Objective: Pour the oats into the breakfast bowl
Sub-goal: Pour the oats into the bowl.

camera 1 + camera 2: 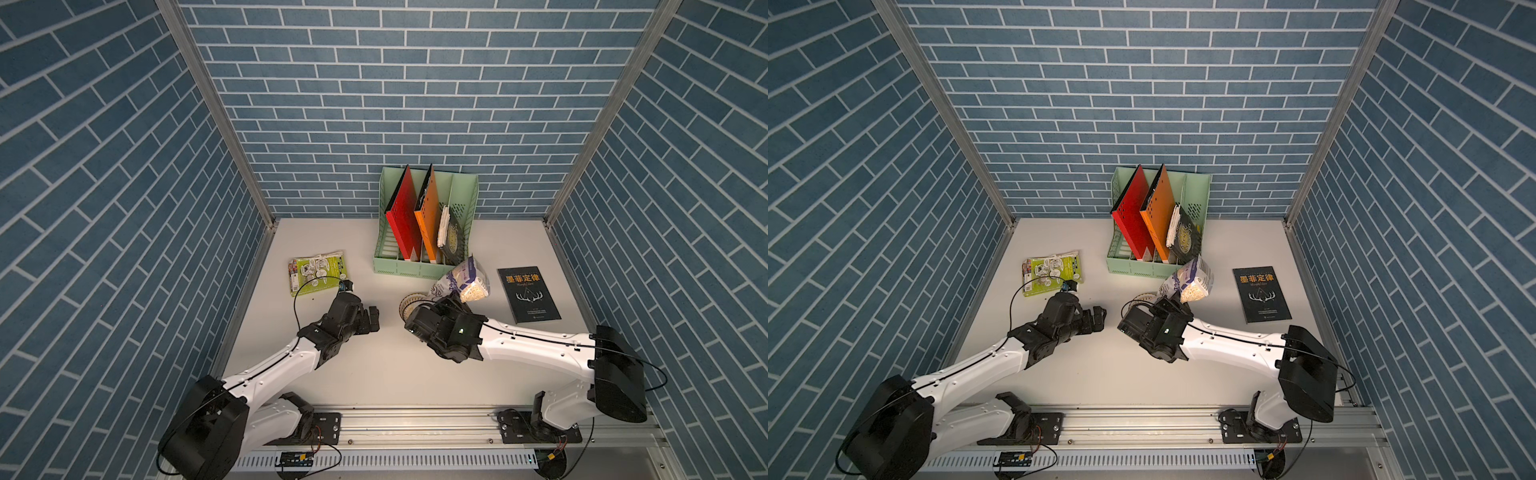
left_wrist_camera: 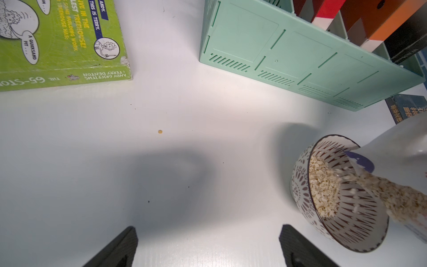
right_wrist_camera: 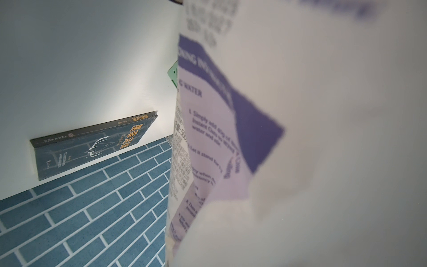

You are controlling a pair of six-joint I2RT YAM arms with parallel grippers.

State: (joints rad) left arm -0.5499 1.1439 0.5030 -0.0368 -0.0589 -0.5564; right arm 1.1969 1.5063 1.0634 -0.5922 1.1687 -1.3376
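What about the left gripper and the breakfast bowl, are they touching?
Apart. The left wrist view shows bare table between the left gripper and the breakfast bowl.

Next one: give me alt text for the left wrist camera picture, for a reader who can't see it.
Oats pour from a tilted white pouch into a patterned bowl, already partly filled. The open left gripper hovers empty over the white table, where a green book, a mint file rack and a tan speck lie.
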